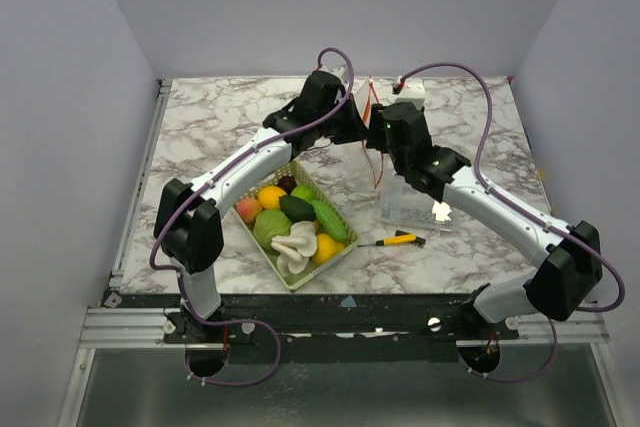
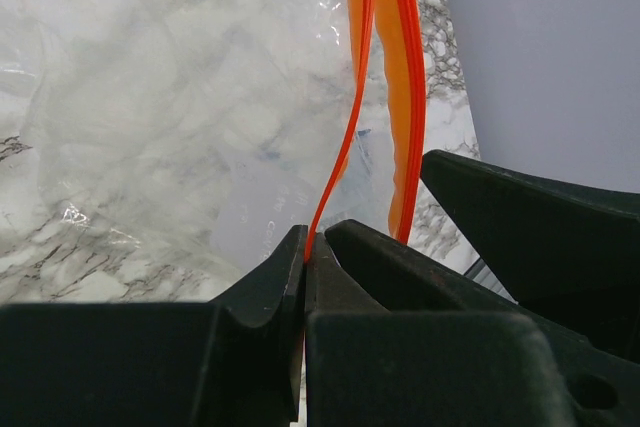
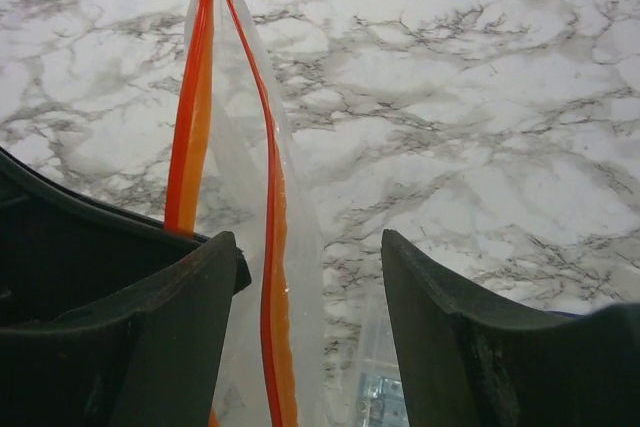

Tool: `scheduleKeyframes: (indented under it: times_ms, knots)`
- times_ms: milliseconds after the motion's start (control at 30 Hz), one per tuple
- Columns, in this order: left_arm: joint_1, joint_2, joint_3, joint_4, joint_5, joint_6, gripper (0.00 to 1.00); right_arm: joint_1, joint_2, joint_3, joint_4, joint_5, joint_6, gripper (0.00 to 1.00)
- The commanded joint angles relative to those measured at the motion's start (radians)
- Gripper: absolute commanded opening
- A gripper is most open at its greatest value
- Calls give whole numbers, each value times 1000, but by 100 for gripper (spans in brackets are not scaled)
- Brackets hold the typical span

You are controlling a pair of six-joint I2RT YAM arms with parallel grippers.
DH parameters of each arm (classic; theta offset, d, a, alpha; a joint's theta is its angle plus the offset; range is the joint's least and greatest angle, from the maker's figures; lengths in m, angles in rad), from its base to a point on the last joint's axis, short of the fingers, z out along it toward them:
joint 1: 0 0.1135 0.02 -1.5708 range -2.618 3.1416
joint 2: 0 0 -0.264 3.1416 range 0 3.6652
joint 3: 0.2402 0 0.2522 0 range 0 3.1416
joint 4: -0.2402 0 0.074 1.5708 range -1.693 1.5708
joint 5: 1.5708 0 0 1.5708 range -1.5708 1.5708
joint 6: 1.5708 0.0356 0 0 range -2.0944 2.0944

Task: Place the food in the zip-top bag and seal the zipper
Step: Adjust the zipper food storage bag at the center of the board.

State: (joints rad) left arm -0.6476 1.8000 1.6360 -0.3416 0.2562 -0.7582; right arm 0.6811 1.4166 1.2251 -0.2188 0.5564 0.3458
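One zip-top bag (image 1: 379, 152) hangs at upper centre between two arms reaching inward. Roughly nine pieces of food (image 1: 290, 219) fill one basket (image 1: 258, 248) at centre-left of the surface (image 1: 220, 117). The left tool (image 2: 308, 247) pinches one strip of the zipper (image 2: 400, 77); the right tool (image 3: 308, 239) gapes wide around the bag.

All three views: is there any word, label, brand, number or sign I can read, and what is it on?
No readable text in any view.
Red-orange zipper strip of the crinkly clear zip-top bag: no print visible.
Yellow-and-black screwdriver: too small to tell any marking.
Rigid clear plastic box: nothing legible.
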Motion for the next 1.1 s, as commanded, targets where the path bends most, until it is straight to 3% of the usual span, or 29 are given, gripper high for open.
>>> scheduleKeyframes:
  times_ms: [0,233,533,667,767,867,933,1067]
  knots:
    - [-5,-3,1,2,25,-5,0,24,27,26,-39,77,-75,62]
    - [-5,-27,-17,-10,4,6,0,23,31,27,-1,67,-109,43]
    - [-6,-38,-25,2,27,-8,0,24,69,39,-5,87,-115,38]
    - [-6,-43,-24,0,21,-6,0,23,70,51,-24,99,-89,23]
    - [-6,-44,-18,-3,17,1,0,23,61,67,-52,112,-49,1]
    - [-2,-52,-7,-25,-3,20,0,23,35,32,28,96,-77,1]
    - [2,-65,2,-50,-17,46,7,22,32,26,49,106,-91,1]
    - [16,-136,-42,-63,-63,88,33,21,36,9,156,89,-162,1]
